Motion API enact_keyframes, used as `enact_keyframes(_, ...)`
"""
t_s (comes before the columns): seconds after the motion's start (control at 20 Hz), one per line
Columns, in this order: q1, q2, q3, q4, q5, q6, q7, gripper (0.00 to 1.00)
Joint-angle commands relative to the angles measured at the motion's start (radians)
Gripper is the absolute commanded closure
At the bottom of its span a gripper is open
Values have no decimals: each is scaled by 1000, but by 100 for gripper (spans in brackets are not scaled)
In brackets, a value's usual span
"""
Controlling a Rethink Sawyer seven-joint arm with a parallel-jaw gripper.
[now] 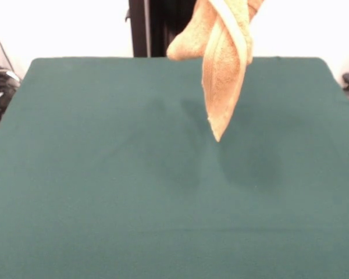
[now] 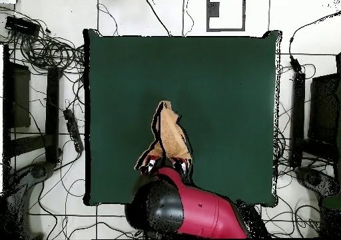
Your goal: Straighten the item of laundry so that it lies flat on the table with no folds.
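Observation:
The orange-tan towel hangs bunched and twisted in the air above the far middle of the dark green table. Its lowest corner points down and is clear of the tabletop. In the front view the top of the towel runs out of the picture and the gripper is out of sight. In the overhead view the towel hangs from my gripper, which is shut on its upper part near the table's robot-side edge. The red and black arm covers most of the gripper.
The black pedestal stands behind the table's far edge. Cables and equipment lie on the floor on both sides of the table. Dark boxes stand at the side.

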Motion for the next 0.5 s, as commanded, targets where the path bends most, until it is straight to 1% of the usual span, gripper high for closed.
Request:
enact_keyframes(0.05,16,27,71,80,45,-55,184,100)
enact_keyframes(0.3,-7,42,93,82,49,-74,168,100)
enact_keyframes(0.5,0,50,84,64,47,-62,173,100)
